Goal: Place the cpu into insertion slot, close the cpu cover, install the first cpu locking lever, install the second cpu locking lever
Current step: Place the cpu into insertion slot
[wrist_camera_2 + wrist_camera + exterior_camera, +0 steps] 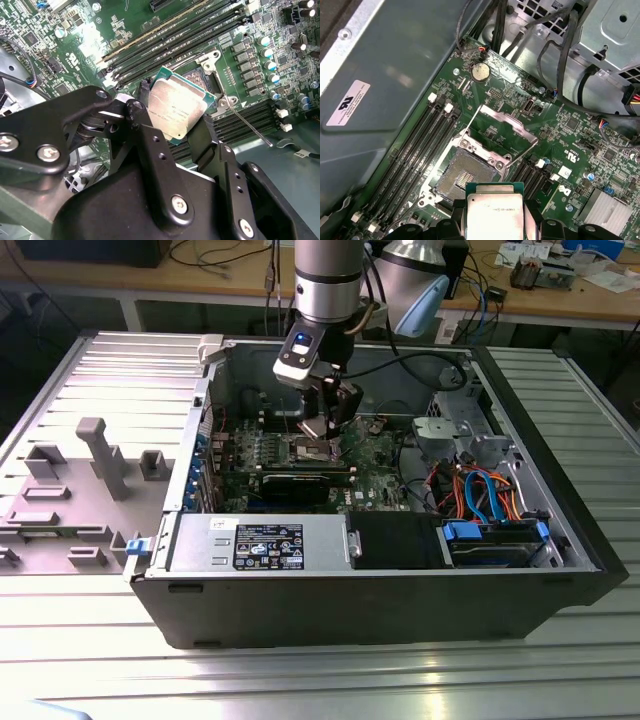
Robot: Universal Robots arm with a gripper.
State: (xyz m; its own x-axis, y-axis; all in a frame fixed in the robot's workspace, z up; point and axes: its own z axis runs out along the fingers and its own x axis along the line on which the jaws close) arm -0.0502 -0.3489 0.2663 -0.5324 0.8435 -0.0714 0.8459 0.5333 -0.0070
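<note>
My gripper hangs inside the open computer case, shut on the cpu, a flat square chip with a silvery top. Its black fingers pinch the chip on two opposite edges. The chip is held tilted a little above the motherboard, not touching it. The insertion slot lies bare just beyond the held cpu, with its dark contact field exposed. The cpu cover is swung open and lies back on the far side of the slot. A thin locking lever sticks out beside the socket.
Long black memory slots flank the socket on both sides. A black graphics card, the power supply, a grey drive cage and coloured cables crowd the case. A grey fixture stands at the exterior view's left.
</note>
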